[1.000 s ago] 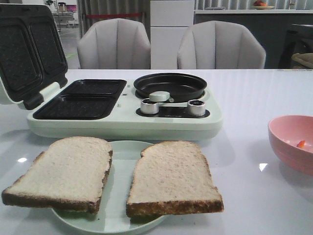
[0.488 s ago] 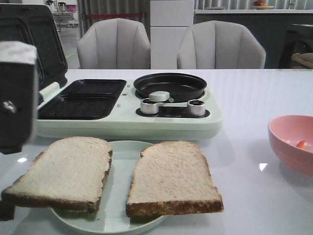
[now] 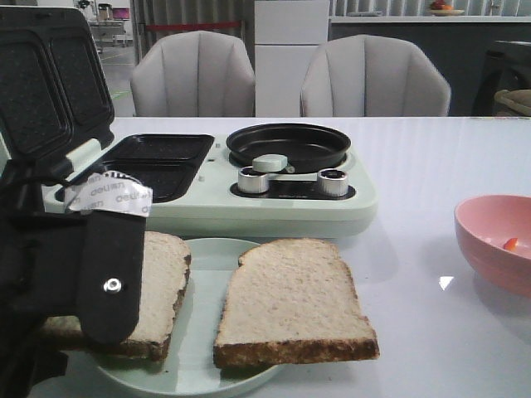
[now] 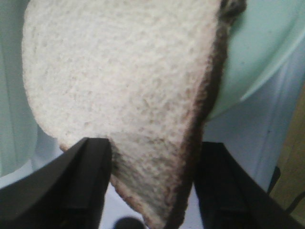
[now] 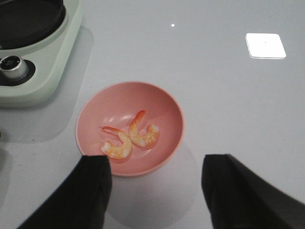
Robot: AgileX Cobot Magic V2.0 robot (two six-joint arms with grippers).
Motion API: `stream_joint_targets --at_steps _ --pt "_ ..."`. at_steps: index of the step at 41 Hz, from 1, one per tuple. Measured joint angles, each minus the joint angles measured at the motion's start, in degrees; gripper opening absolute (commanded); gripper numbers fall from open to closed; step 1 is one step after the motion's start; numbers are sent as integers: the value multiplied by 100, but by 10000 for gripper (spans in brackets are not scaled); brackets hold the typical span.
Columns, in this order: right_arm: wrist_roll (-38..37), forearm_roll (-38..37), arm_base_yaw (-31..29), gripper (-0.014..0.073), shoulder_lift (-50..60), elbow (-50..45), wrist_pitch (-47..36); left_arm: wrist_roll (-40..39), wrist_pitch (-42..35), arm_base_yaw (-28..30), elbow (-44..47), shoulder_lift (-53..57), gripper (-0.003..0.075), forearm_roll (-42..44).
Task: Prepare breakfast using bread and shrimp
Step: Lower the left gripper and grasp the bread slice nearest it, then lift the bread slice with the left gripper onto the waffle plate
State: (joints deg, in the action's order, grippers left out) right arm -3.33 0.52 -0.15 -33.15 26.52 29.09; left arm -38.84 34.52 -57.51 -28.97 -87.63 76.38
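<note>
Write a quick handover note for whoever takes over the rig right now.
Left pincer: open, its fingers straddling the corner of the left bread slice on the green plate, not closed on it.
Right pincer: open, above the pink bowl holding two shrimp.
Right bread slice untouched.
Sandwich maker open, trays and pan empty.
Done: nothing cooked.
Left: load the bread, then the shrimp.

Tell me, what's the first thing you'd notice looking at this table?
The big black left gripper right up front, its fingers open on either side of the crusty edge of one slice of bread on a pale green plate. A second slice lies beside it on the same plate. Off to the right, two curly orange shrimp sit in a pink bowl, and behind the plate stands a mint sandwich maker with its lid up.
</note>
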Motion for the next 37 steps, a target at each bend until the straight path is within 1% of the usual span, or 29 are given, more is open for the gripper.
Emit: stream_joint_targets --at_steps 4,6,10,15,23,27,30,34,37 --pt "0 0 0 521 0 0 0 -10 -11 0 0 -1 221 12" --pt "0 0 0 521 0 0 0 -13 0 0 -7 -1 191 23" --pt "0 0 0 521 0 0 0 -13 58 0 -7 -1 139 32" --pt "0 0 0 521 0 0 0 -22 310 -136 -7 -1 99 32" --pt "0 0 0 521 0 0 0 -22 943 -650 -7 361 98 36" --pt "0 0 0 521 0 0 0 -22 1388 -866 -7 670 98 152" --pt "0 0 0 521 0 0 0 -22 1787 -938 -7 903 98 337" --pt "0 0 0 521 0 0 0 -22 2273 -962 -7 1249 98 817" --pt "0 0 0 521 0 0 0 -22 2394 -951 -7 1487 98 1276"
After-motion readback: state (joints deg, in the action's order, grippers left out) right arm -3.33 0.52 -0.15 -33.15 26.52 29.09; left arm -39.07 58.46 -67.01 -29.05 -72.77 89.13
